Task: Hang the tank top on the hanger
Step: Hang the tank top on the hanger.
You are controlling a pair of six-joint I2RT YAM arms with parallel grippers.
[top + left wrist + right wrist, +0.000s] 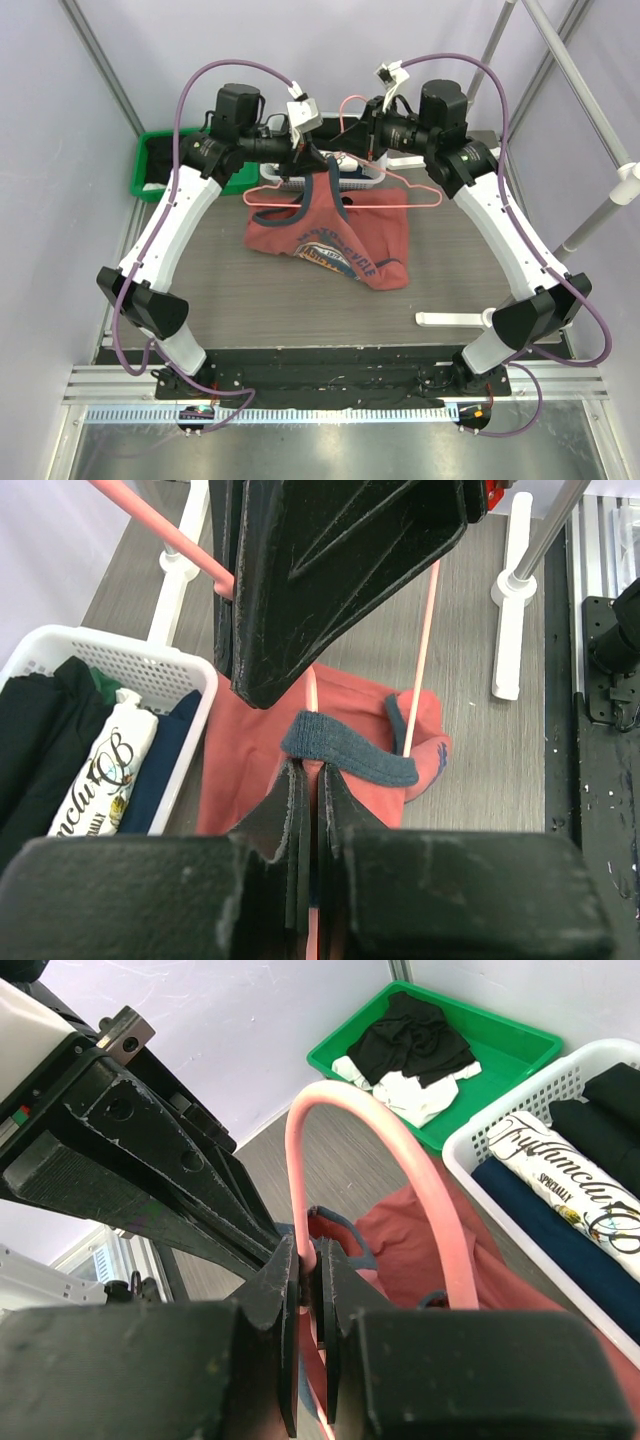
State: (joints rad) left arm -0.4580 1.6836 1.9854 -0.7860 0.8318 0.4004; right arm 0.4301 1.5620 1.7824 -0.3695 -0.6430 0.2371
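The rust-red tank top (335,235) hangs by one navy-trimmed strap and drapes onto the table, graphic facing up. My left gripper (316,160) is shut on that navy strap (350,752), with the fingertips (296,780) pinching the cloth. The pink wire hanger (425,195) is held above the shirt. My right gripper (364,140) is shut on the hanger's neck (306,1215), just below the hook (400,1155). One hanger wire (425,640) runs down into the shirt's opening. The two grippers are close together, tips almost touching.
A white basket (100,650) with folded black, navy and white printed clothes stands behind the shirt. A green bin (160,160) with black and white cloth is at the back left. A white rack pole (600,205) and its base bar (455,318) stand on the right.
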